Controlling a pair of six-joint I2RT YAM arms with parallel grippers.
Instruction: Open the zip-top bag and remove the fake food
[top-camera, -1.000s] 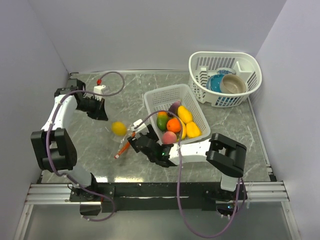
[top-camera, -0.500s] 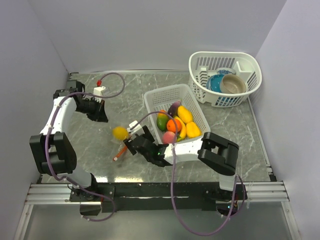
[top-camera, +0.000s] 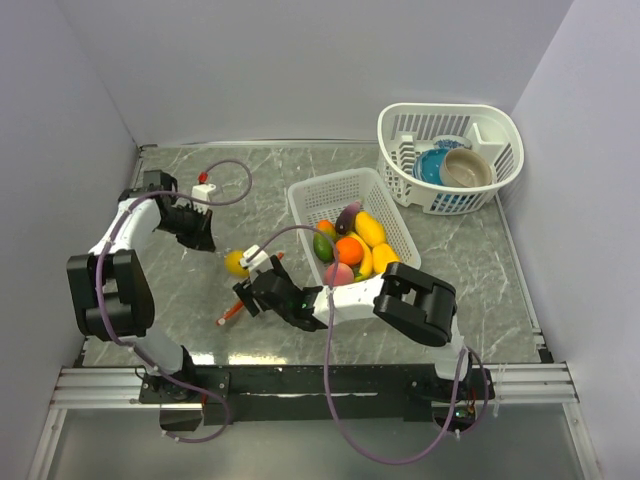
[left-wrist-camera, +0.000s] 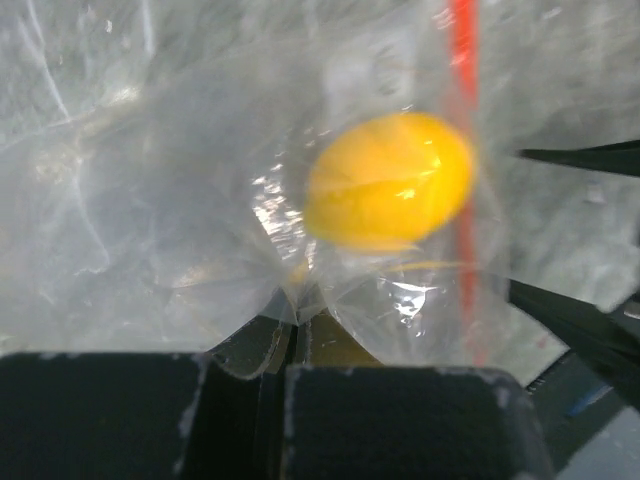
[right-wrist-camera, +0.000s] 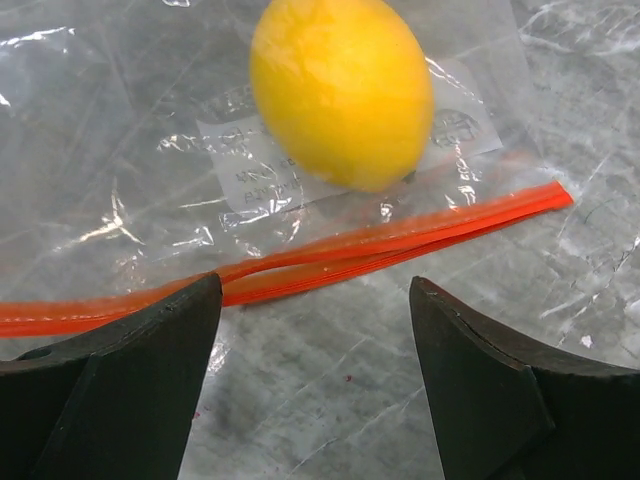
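Your left pincer (top-camera: 203, 229) is clamped on a gathered fold of the zip-top bag (right-wrist-camera: 130, 150), with the clear film bunched between its black pads (left-wrist-camera: 390, 420). Your right pincer (right-wrist-camera: 315, 290) stands wide open just over the table (top-camera: 300, 160), its two dark fingers (right-wrist-camera: 110, 380) spaced along the bag's orange-red zip strip (right-wrist-camera: 330, 255) without touching it. The bag lies left of centre on the table, between the two pincers, and it holds one yellow fruit (right-wrist-camera: 342, 90) that you can see through the film, just behind the strip. In the top view the strip's long axis runs diagonally from near-left to far-right, so the zip edge faces your right pincer and the bag's closed end points to the left one. In the right wrist view the strip's two strands stand slightly apart along its middle. To the right, the white slotted basket (top-camera: 335, 192) holds the rest of the fake food (top-camera: 348, 250): a green-orange piece, an orange one, a dark purple one, three yellow ones and a pink-red one. At the far right a round white basket (top-camera: 440, 108) holds a blue bowl (top-camera: 432, 165) and a tan bowl (top-camera: 467, 168).
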